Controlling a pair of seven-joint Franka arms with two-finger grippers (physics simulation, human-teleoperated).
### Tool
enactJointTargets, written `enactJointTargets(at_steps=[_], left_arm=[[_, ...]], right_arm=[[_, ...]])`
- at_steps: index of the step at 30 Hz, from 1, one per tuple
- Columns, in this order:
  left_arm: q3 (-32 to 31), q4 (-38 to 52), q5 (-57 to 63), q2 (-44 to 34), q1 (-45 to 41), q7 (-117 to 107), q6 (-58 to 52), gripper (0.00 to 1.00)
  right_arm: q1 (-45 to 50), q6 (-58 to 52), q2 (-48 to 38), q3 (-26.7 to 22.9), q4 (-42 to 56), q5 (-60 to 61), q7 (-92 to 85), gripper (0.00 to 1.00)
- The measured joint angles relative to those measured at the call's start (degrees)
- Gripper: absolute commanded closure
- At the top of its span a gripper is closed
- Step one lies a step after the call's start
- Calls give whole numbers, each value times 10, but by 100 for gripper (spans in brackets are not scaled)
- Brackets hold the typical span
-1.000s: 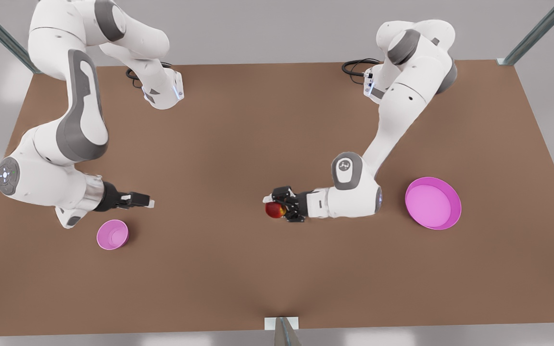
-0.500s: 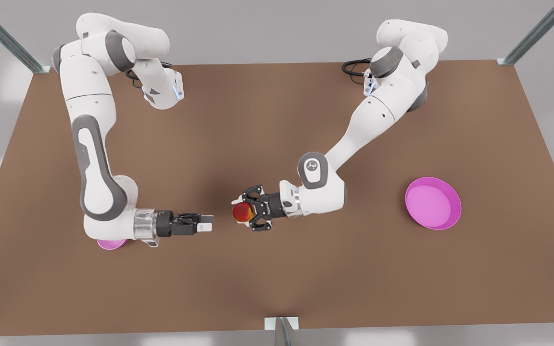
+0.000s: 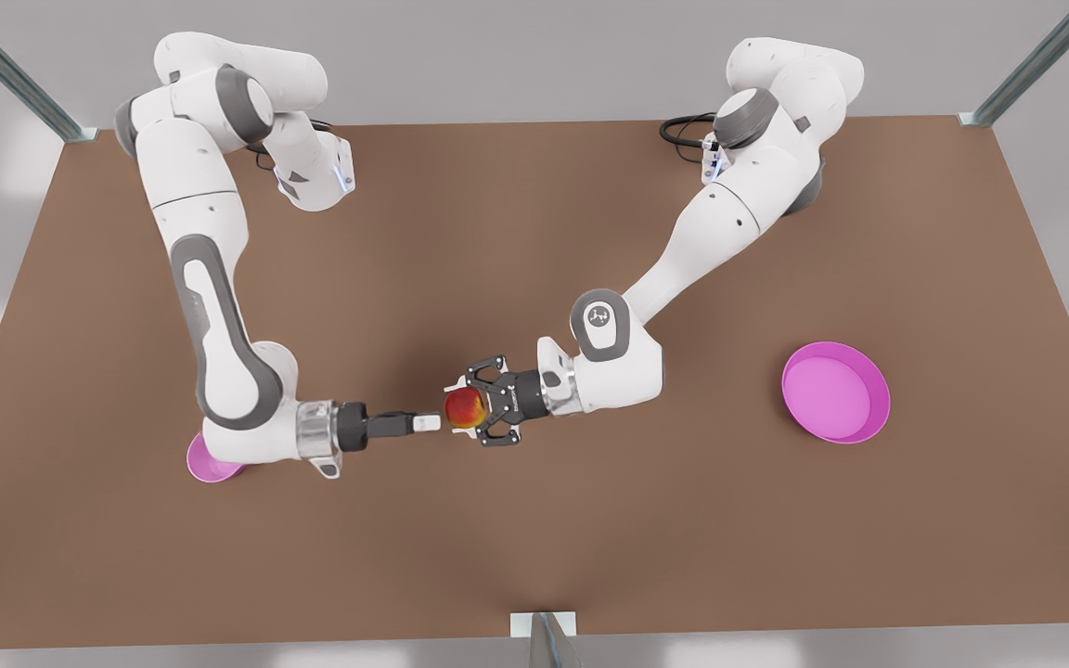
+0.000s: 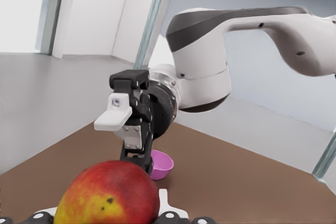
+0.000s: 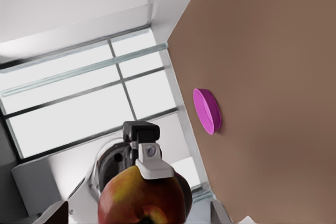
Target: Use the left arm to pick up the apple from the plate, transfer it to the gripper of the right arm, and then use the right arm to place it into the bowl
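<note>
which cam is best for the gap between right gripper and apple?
Front view: right gripper just short of the apple, which the left gripper holds. Both wrist views foreshorten the gap: apple, right gripper.

the apple [image 3: 464, 408] sits mid-table; the plate [image 3: 836, 391] lies well apart at its 3 o'clock, the bowl [image 3: 205, 466] at its 8 o'clock, partly under an arm.

The apple [image 3: 464, 408] is red with a yellow-orange patch and a tiny dark speck. The plate [image 3: 836, 391] is magenta-pink, and the bowl [image 3: 207, 467] matches it. Both arms are white with grey joints. The left end effector [image 3: 457, 409] is black, the right end effector [image 3: 425, 423] is black with white tips behind a silver ring. The bench [image 3: 516, 538] is plain brown.
</note>
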Motion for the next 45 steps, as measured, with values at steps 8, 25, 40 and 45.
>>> enactJointTargets(at_steps=[8,25,40,45], left_arm=[[-1,0,-1,2,-1,44,3,34],[0,9,-1,12,-15,94,12,34],[-1,9,-1,11,-15,110,13,0],[0,9,-2,12,-14,112,14,0]], right_arm=[[4,-1,-3,3,-10,-4,-40,0],[16,32,-23,40,-46,-3,-84,0],[16,51,-25,42,-48,-2,-104,40],[-2,50,-23,37,-45,-17,-110,39]])
